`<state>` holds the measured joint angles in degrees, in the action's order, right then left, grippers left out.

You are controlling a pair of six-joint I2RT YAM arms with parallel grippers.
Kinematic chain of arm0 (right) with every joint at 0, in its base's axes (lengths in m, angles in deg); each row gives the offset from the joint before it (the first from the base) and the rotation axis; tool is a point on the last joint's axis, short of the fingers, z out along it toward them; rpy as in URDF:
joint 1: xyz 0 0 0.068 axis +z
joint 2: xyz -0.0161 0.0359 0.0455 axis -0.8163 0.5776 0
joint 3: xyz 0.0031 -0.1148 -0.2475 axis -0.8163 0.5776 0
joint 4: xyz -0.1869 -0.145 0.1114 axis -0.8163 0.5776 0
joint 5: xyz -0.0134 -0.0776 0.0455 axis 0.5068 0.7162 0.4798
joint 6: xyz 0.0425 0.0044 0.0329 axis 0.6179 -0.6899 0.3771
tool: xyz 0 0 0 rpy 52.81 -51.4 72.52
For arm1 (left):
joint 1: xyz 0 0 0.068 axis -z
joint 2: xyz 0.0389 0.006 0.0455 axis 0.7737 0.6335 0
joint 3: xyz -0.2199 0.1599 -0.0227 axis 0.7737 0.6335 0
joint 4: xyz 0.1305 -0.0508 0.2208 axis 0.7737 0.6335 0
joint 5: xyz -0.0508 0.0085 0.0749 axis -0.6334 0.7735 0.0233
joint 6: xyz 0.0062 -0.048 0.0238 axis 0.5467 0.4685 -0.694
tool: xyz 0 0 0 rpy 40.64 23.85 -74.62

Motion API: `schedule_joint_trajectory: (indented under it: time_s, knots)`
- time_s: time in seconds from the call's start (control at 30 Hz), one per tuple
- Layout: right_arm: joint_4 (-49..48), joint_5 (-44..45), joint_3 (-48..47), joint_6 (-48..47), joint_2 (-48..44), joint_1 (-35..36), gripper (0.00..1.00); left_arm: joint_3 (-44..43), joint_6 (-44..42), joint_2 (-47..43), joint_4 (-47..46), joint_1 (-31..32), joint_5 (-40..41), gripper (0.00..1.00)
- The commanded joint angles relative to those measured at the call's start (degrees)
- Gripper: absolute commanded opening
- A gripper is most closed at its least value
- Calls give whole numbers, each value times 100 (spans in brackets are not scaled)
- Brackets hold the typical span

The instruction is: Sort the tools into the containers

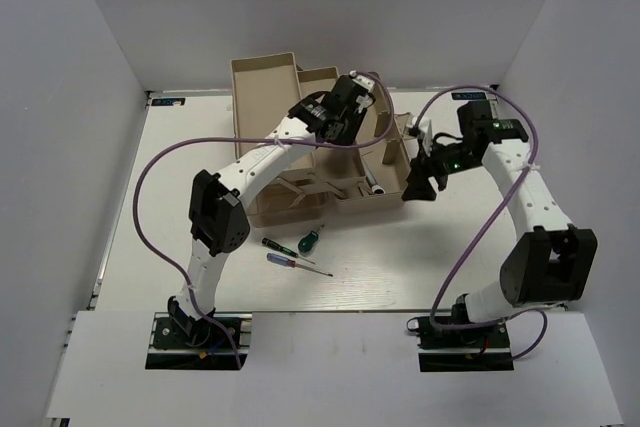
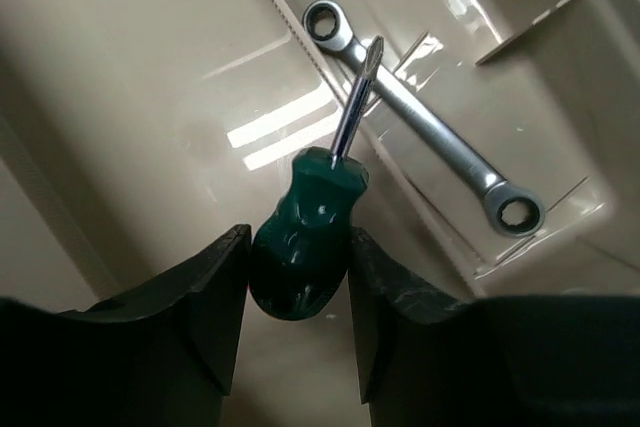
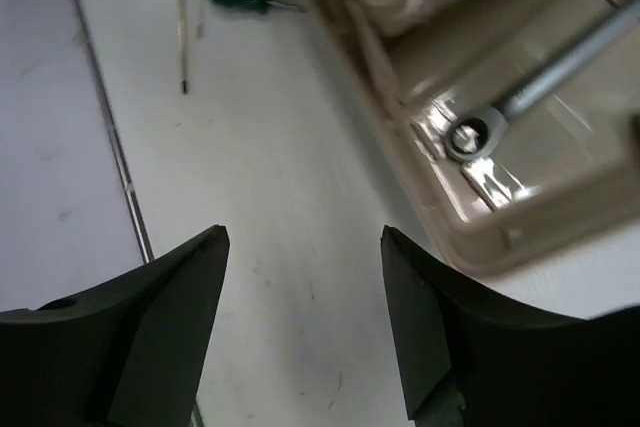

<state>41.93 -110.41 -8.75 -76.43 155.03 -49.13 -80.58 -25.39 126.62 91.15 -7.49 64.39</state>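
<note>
A white table [image 1: 400,277] boxed in by plain white walls carries a tan toolbox [image 1: 262,77] near its middle, and we place the tools into that toolbox.

Over the toolbox's far compartments, the left gripper [image 2: 298,252] is clamped on the fat handle of a green-handled screwdriver [image 2: 305,247]. Its shaft points down toward the floor of a tray [image 2: 150,97]. A ring-ended wrench [image 2: 430,142] lies in that tray right under the tip.

We judge the step in hand to be dropping this screwdriver into a container. The next move calls for settling on a compartment, lowering, then letting the fingers part. We cannot tell whether the screwdriver belongs beside that wrench.

Just off the toolbox's right end, the right gripper [image 3: 305,242] hangs over bare table with its jaws wide apart and nothing between them. A long wrench [image 3: 540,87] lies in the toolbox's near right corner compartment. We cannot tell if it is the same wrench.

In front of the toolbox, three tools wait on the table:
- a loose green screwdriver [image 1: 309,241]
- a dark-handled screwdriver [image 1: 272,243]
- a blue-handled screwdriver [image 1: 283,260]

They lie close together, so lifting one risks nudging its neighbours. The left arm [image 1: 255,162] also stretches across the toolbox, crowding any approach from the right.
</note>
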Motion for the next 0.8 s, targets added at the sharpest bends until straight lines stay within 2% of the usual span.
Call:
schedule_joint_trajectory:
  time_s: [0.0,0.03,0.13,0.2,0.3,0.37,0.4,0.43,0.47,0.5,0.53,0.57,0.6,0.63,0.67,0.7,0.77]
  knots:
    - [466,-950,391,-1853,-384,284,69,-474,-24,-304,-14,-49,143,70]
    - [152,-959,636,-1934,-515,416,69,-588,-24,-304,-14,-49,143,75]
    - [-61,-1170,1208,-3101,-893,662,81,-1430,-24,-304,170,-49,11,85]
    - [-289,-1135,1753,-3603,-1175,856,86,-1538,37,-505,241,-49,11,93]
    - [-816,-1118,2106,-3991,-1289,1269,86,-1180,283,-1268,355,-49,107,94]
    - [-1419,-1126,2342,-4035,-1263,1662,86,-373,529,-1847,424,-49,397,94]
    - [-1659,-1091,2509,-3992,-1272,1804,86,-30,660,-2503,495,-49,493,94]
    - [-1940,-943,2623,-3844,-1272,2067,86,748,792,-2866,495,-49,738,91]
    - [-3048,-759,2764,-3729,-1289,2374,86,1156,1168,-3235,582,-49,871,89]
    - [-3451,-653,3157,-3615,-1272,2516,86,1534,1415,-3587,757,-49,1098,85]
    - [-3820,-295,3248,-3292,-1176,2814,86,2269,1896,-4278,855,-49,1196,78]
    - [-4529,-169,3292,-3210,-1080,3104,85,2598,2153,-4598,969,-49,1276,74]
    - [-4640,215,3205,-3061,-748,3350,85,3210,2434,-4897,1240,-49,1355,68]
    - [-4728,358,3126,-3025,-588,3483,83,3512,2707,-5440,1356,-49,1416,56]
    - [-5007,507,2995,-2938,-482,3754,83,3802,3179,-5689,1435,-49,1417,50]
    - [-5141,630,2915,-2806,-133,3844,82,4371,3384,-5909,1497,-49,1313,45]
    - [-5580,1061,2810,-2718,89,3967,82,4866,3815,-6270,1567,-49,1259,40]
